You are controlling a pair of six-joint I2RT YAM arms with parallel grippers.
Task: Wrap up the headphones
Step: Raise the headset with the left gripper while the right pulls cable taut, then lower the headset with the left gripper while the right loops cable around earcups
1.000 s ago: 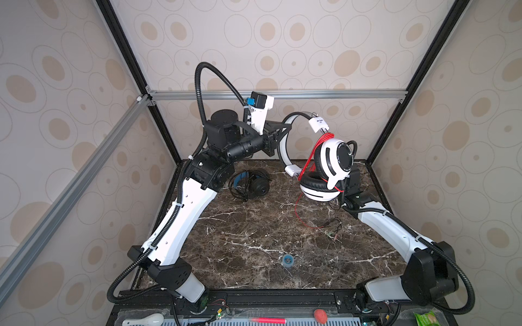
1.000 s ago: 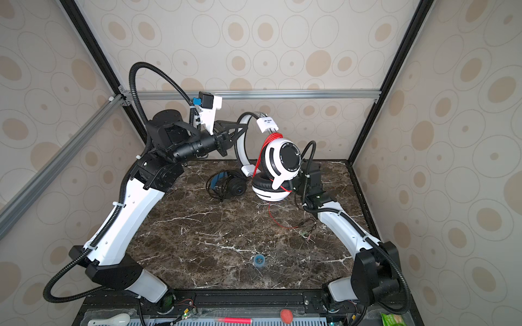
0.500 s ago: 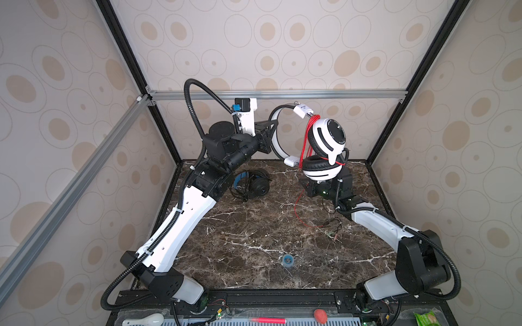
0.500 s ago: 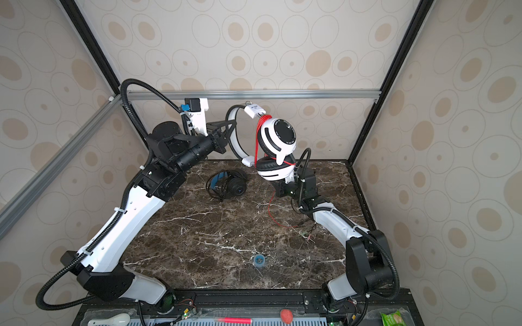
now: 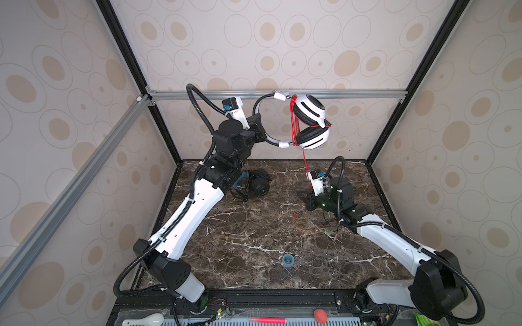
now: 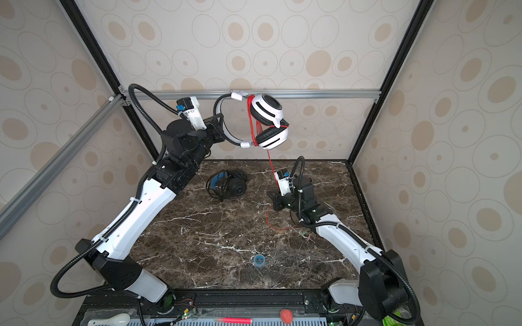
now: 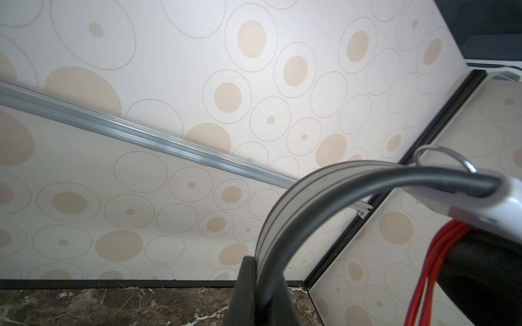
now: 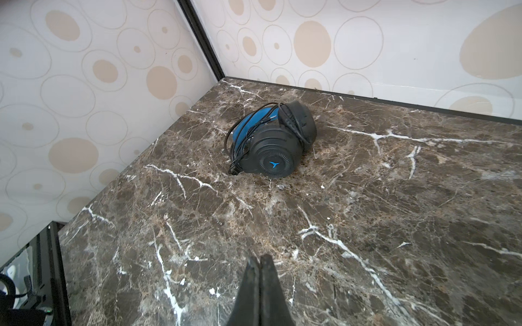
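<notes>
Holding white headphones [image 5: 310, 113] high above table [image 5: 254, 240], red cord [image 5: 294, 124] part-wound.
Clamping headband [image 7: 324, 197] in left gripper [image 5: 260, 129]; right gripper [image 8: 260, 262] pressed closed just above table, cord pinch unclear; risking loops unwinding if slack snags.

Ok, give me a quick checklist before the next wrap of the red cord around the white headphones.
1. Left claw clamped on the white headphones' band: ok.
2. Red cord loops lying together by the ear cups: ok.
3. Right claw gripping the cord: cannot tell; shut, no cord shows at its tips.
4. Cord fully wound: not ok; slack lies on the table.
5. Black headphones clear of the cord: ok.
</notes>
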